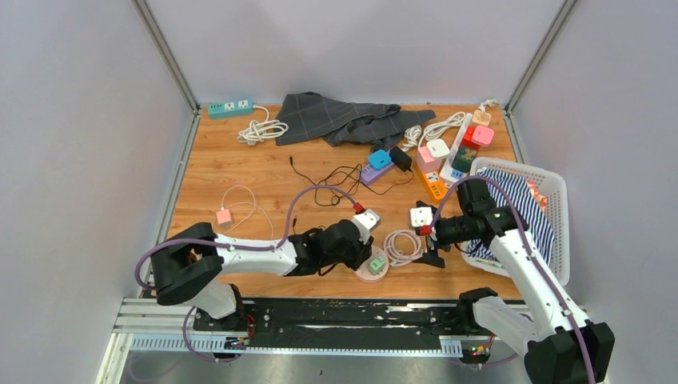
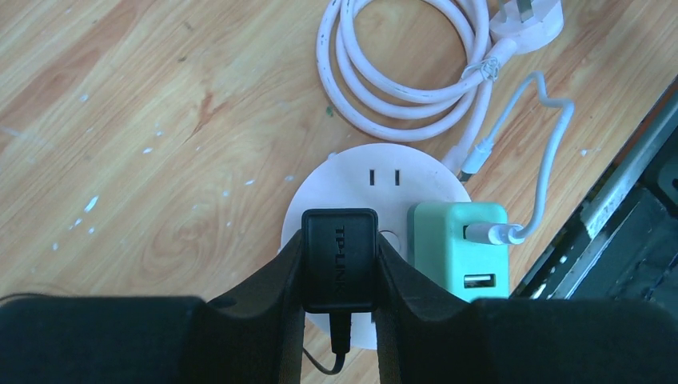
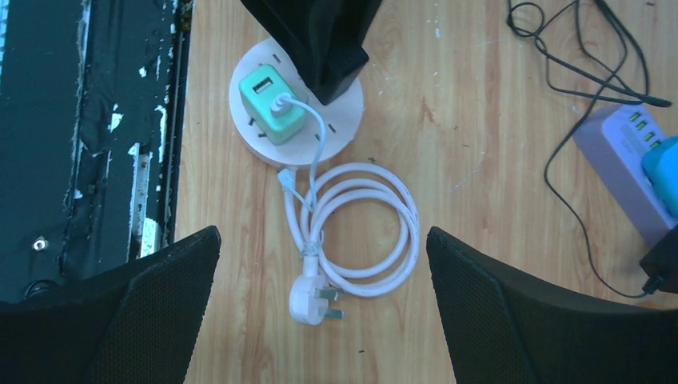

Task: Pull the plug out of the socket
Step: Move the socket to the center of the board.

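Left hand point(image 2: 340, 240) around black plug point(image 2: 339, 268), round socket point(image 2: 384, 160) near table edge point(image 2: 592, 186)

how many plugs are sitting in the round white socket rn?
2. A black adapter held by the left gripper, and a green charger right beside it. Part of the round socket is hidden under the gripper.

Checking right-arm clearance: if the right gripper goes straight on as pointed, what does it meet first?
Probably the coiled white cable, lying between the open right gripper and the round socket. Depth is unclear, so it might pass above it.
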Controlling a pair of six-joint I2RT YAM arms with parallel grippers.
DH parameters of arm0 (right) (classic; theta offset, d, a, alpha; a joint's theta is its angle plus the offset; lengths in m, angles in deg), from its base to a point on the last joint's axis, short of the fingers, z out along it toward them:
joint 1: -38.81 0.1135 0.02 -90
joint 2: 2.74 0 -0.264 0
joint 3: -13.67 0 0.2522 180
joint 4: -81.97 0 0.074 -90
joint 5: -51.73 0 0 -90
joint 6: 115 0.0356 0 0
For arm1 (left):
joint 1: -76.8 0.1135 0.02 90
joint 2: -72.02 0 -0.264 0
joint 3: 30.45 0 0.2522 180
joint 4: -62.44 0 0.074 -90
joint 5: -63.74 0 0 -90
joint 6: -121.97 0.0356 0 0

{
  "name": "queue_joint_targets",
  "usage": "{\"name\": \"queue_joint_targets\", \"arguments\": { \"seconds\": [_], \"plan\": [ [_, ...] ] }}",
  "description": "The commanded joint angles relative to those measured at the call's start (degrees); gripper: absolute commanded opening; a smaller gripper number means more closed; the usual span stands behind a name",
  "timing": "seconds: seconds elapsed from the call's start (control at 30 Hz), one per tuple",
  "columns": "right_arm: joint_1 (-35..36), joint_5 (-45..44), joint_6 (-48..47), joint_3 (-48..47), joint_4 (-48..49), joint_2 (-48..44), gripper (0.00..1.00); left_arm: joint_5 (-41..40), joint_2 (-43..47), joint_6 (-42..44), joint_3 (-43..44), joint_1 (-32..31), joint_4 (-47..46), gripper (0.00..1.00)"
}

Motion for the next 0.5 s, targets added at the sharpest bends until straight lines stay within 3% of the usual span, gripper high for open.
{"name": "queue_joint_targets", "arguments": {
  "seconds": [0.0, 0.1, 0.47],
  "plan": [
    [-1.12, 3.44, -6.11, 2.49, -7.35, 0.36, 1.00, 1.29, -4.85, -1.11, 3.00, -1.89, 4.09, 0.01],
    [-1.19, 5.36, -12.99, 4.57, -10.05, 0.46, 1.00, 2.54, -7.04, -1.18, 5.45, -2.76, 4.13, 0.01],
    [-2.86, 6.55, -18.78, 6.15, -12.18, -4.36, 1.00, 1.42, -14.18, -8.76, 11.65, -7.91, 4.05, 0.01]
  ]
}}
